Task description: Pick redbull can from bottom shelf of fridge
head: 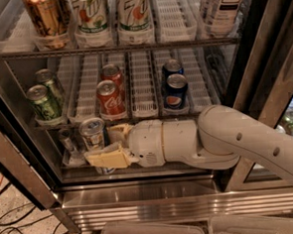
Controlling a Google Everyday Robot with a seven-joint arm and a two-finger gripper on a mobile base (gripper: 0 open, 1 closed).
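The fridge (166, 201) stands open in front of me. Above its bottom shelf (72, 161) a redbull can (92, 132) with a silver top is held upright at the left. A second slim can (67, 139) stands just left of it. My gripper (111, 146) reaches in from the right at bottom-shelf height. It is closed, with one yellow finger (107, 158) in front of the can's lower part and the other finger (118, 132) behind its right side. The can is held off the shelf between them.
The middle shelf holds green cans (43, 101), Coke cans (109, 99) and Pepsi cans (175, 90). The top shelf holds 7UP bottles (91, 13). The dark door frame (263, 77) is at the right. Cables (24, 230) lie on the floor at the left.
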